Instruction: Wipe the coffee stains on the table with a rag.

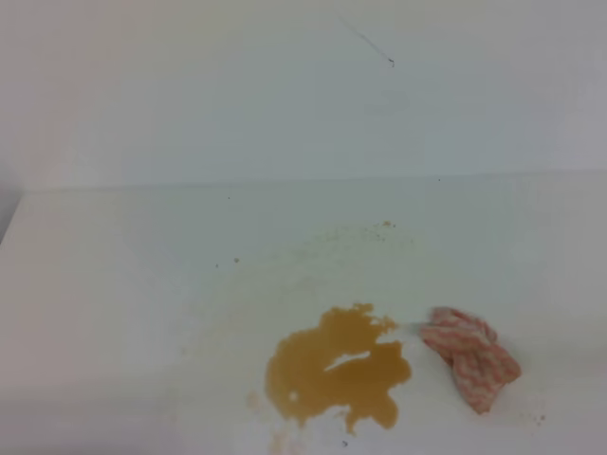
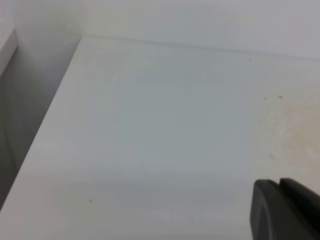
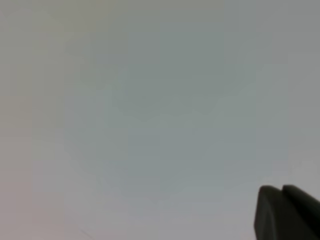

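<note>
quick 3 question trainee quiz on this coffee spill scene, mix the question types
1. True or false: the rag lies on top of the coffee stains.
2. In the exterior high view, the rag lies on which side of the puddle? A) left B) right C) behind it
3. Fill in: no arm shows in the exterior high view, so the rag is held by ____ gripper.

Key
1. False; it lies on the table beside the puddle, with a narrow gap between them.
2. B
3. neither

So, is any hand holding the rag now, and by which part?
No, nothing is held. The rag lies free on the table, right of the coffee stains, with no hand near it.
</note>
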Controlling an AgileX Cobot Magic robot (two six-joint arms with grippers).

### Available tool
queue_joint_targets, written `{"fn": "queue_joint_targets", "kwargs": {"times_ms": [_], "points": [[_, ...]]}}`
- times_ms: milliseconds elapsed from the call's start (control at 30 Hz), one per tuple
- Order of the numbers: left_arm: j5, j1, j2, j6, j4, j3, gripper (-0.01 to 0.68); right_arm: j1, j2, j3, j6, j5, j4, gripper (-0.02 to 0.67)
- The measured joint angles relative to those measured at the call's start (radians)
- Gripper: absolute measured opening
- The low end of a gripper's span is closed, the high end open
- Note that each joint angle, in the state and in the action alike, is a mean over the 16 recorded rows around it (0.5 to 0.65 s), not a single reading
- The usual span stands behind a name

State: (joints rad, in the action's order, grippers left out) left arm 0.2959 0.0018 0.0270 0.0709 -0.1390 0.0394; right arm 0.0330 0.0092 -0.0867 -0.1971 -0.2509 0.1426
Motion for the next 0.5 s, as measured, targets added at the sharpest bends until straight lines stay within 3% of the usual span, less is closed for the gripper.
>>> {"fn": "queue_joint_targets", "kwargs": {"times_ms": [300,500], "points": [[-0.001,0.0,0.0,0.0,0.0,0.0,0.001,-0.004,0.144,-0.252,0.001,0.37,-0.003,-0.003],[-0.002,0.0,0.0,0.0,0.0,0.0,0.001,-0.031,0.332,-0.444,0.145,0.625,-0.097,-0.003]]}}
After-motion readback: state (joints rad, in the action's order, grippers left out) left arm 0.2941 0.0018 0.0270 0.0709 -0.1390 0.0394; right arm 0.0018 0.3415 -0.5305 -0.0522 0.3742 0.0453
